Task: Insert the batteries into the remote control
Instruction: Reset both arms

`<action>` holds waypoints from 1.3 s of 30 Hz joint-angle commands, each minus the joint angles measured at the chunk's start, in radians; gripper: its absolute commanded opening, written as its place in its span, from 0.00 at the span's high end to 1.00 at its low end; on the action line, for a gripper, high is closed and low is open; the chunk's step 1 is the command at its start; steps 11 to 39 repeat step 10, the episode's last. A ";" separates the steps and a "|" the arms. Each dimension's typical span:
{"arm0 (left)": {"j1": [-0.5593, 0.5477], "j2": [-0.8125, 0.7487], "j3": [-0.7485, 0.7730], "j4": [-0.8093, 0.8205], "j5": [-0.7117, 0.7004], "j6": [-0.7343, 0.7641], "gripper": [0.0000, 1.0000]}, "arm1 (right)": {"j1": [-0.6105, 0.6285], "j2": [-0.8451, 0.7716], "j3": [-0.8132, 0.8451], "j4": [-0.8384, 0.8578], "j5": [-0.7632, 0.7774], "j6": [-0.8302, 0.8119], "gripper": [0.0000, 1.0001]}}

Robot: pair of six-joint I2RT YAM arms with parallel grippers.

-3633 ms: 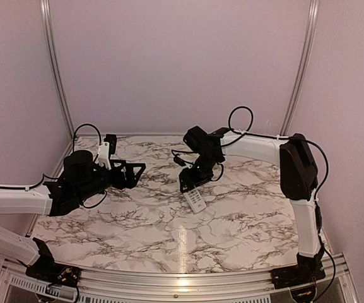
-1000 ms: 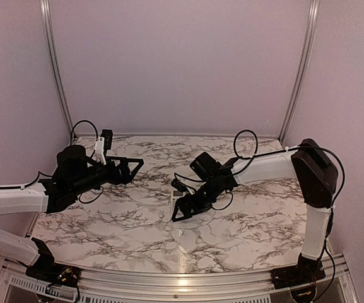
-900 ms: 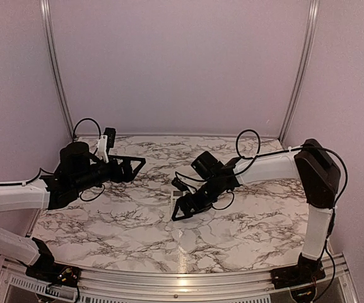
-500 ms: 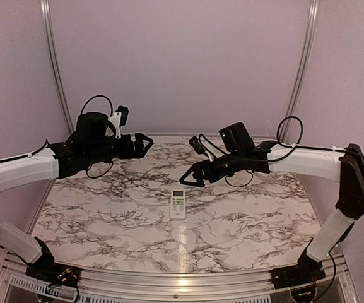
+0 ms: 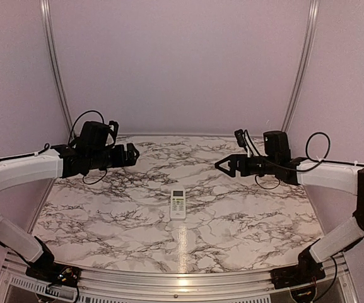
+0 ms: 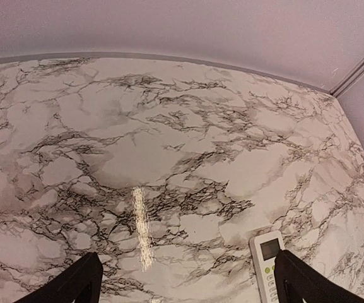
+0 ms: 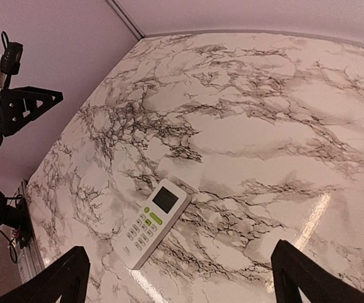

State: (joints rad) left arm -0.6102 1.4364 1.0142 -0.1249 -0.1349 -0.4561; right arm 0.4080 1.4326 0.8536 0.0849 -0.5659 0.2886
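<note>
Pincer check first: right pincer (image 5: pixel 222 165) has its jaws spread to the full with nothing between them. Left pincer (image 5: pixel 133 153) is likewise wide and empty. Both wrist views show the remote control lying on the desk (image 6: pixel 169 126) below, not gripped.

Change over the last second: the right pincer was low at the desk, working at the remote control. It is now lifted and drawn back to the right side, well apart from it. The left pincer has stayed raised on the left.

Remote control (image 5: pixel 178 203) now lies flat near the middle of the desk, between the two pincers, display and buttons up, touched by neither.

No batteries are visible loose anywhere on the marble.

Judgement: the handset is released face-up and nothing is left lying about, so the batteries are likely already inside. I cannot confirm this, as the underside is hidden. Task appears at or near its end.
</note>
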 commanded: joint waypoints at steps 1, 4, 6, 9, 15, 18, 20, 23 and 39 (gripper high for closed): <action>0.027 -0.025 -0.098 -0.027 -0.061 -0.060 0.01 | -0.049 -0.035 -0.116 0.110 -0.016 0.031 0.01; 0.030 -0.034 -0.138 -0.015 -0.082 -0.090 0.01 | -0.068 -0.042 -0.156 0.130 -0.034 0.037 0.01; 0.032 -0.046 -0.157 0.000 -0.091 -0.102 0.01 | -0.069 -0.047 -0.169 0.139 -0.042 0.037 0.01; 0.031 -0.052 -0.150 0.000 -0.101 -0.110 0.01 | -0.070 -0.053 -0.171 0.142 -0.048 0.032 0.01; 0.031 -0.053 -0.146 0.000 -0.104 -0.106 0.01 | -0.070 -0.054 -0.172 0.142 -0.050 0.032 0.01; 0.031 -0.053 -0.146 0.000 -0.104 -0.106 0.01 | -0.070 -0.054 -0.172 0.142 -0.050 0.032 0.01; 0.031 -0.053 -0.146 0.000 -0.104 -0.106 0.01 | -0.070 -0.054 -0.172 0.142 -0.050 0.032 0.01; 0.031 -0.053 -0.146 0.000 -0.104 -0.106 0.01 | -0.070 -0.054 -0.172 0.142 -0.050 0.032 0.01; 0.031 -0.053 -0.146 0.000 -0.104 -0.106 0.01 | -0.070 -0.054 -0.172 0.142 -0.050 0.032 0.01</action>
